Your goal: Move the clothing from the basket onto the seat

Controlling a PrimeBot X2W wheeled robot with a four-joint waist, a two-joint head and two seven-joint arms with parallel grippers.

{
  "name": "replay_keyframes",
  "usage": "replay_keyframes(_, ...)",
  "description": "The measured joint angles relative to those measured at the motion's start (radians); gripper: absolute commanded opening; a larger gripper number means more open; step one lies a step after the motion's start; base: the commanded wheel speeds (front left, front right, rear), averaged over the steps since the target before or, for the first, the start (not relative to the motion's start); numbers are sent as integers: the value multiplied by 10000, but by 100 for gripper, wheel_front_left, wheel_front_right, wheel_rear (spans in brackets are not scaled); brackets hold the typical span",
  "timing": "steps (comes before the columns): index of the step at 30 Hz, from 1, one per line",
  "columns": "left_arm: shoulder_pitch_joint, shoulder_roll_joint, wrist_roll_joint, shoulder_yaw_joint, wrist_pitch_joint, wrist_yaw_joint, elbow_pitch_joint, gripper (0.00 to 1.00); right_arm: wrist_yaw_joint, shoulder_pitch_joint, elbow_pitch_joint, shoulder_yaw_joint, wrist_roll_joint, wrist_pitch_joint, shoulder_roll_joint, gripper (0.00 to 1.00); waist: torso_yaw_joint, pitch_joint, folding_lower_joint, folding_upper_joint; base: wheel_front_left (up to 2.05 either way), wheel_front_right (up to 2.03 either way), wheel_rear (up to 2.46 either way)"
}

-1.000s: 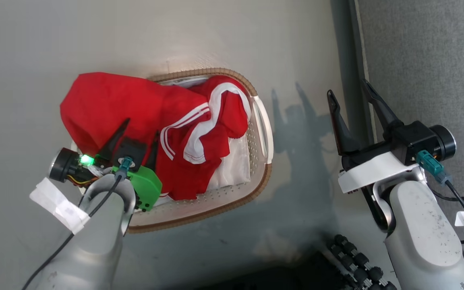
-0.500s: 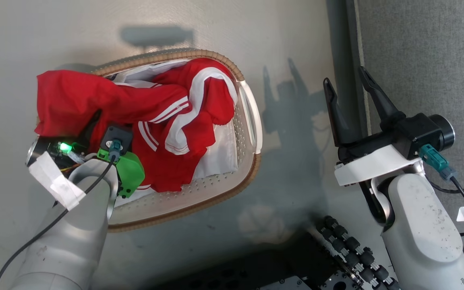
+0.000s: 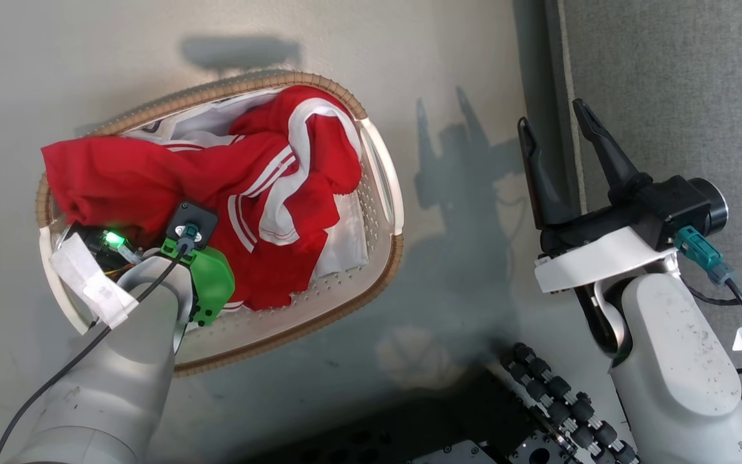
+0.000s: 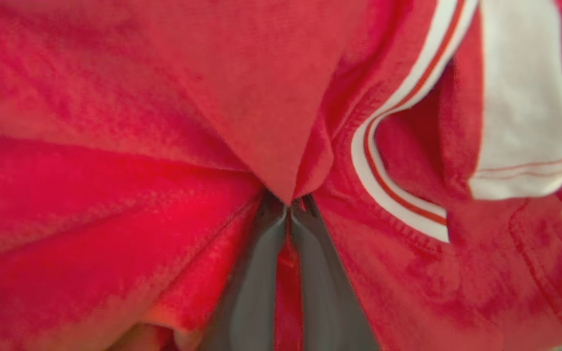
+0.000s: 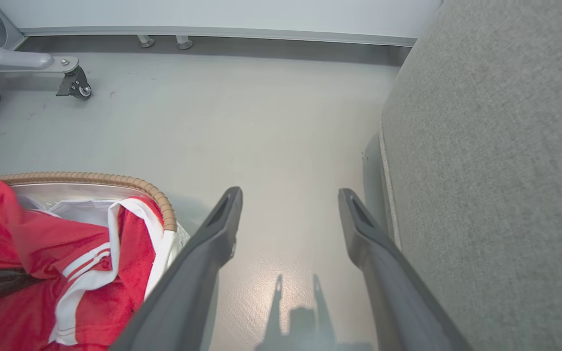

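Head view, clothing: the red heap [image 3: 171, 180] lies in the basket [image 3: 382, 174], with one fold draped over its left rim. The seat [image 3: 680, 84] is well apart, at right.
Head view, right gripper: it [image 3: 551, 115] hovers at the seat's edge. Jaws wide apart, holding nothing.
Left wrist view, left gripper: it [image 4: 288, 217] is buried in red fabric. Jaws nearly together, clamped on a thin fold of clothing.
Right wrist view, layout: the fingers are spread above the floor, basket at lower left, seat edge at right.
Step in hand: probably the lift-out. Raise straight up until the hanging cloth clears the rim, then carry right. A thin pinch may slip, and the white liner [image 3: 345, 251] could drag along.
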Motion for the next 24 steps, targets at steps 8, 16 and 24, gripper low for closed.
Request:
replay_keyframes(8, 543, -40, -259, -75, 8, -88, -928, 0, 0, -21, 224, -56, 61, 0, 2, 100, 50, -642, 0, 0, 0, 0, 0)
replay_keyframes(16, 1891, -117, -754, -35, 10, -102, -2449, 0, 0, 476, 562, -198, 59, 0, 8, 100, 159, -1919, 0, 0, 0, 0, 0)
replay_keyframes(24, 3384, -341, -1419, 267, 10, -176, -4015, 0, 0, 1403, 871, -594, -23, 0, 12, 100, 385, -3556, -1, 0, 0, 0, 0)
